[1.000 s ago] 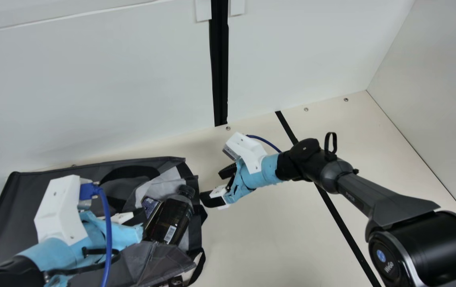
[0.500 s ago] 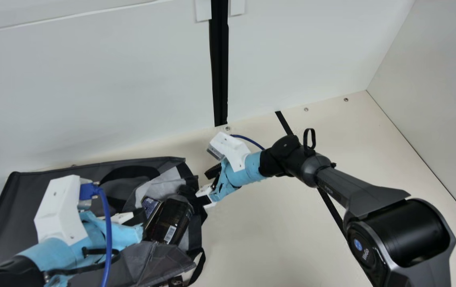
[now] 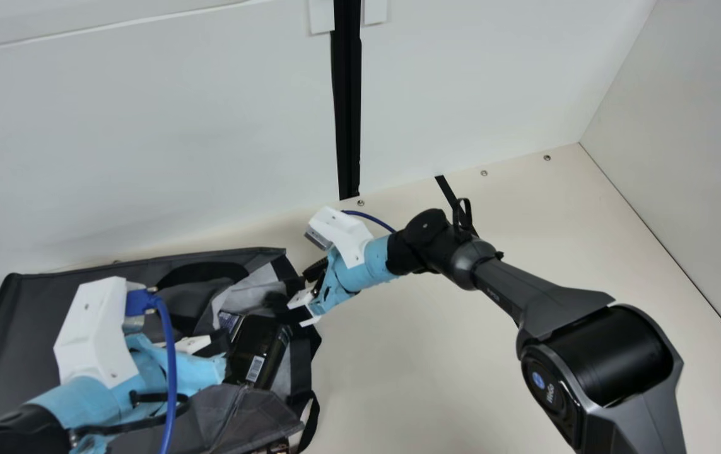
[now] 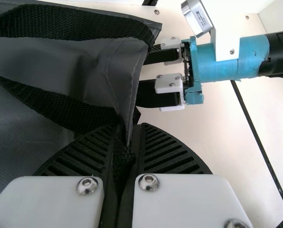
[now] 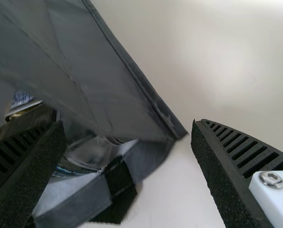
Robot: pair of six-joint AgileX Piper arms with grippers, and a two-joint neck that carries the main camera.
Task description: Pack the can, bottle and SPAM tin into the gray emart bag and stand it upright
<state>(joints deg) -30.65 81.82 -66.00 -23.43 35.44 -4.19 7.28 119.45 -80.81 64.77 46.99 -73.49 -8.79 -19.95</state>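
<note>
1. Left gripper [image 3: 193, 369]: above gray emart bag [image 3: 19, 328], fingers pinching its edge.
2. Right arm stretched toward bag mouth; right gripper [image 3: 291, 287] angled down, fingers spread.
3. Bottle [image 3: 259, 350] lying inside.

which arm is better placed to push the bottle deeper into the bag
Right, I'd say: the right gripper is open near the bottle, while the left gripper is clamped on the bag.

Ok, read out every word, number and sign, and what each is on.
Nothing reads surely enough to quote.
SPAM tin: print, blurred.
Bottle: a barcode label, its digits too small.
Right arm's joint cap: a sign and lettering, too blurred.
Silver camera on that arm's wrist: a label, too small.
</note>
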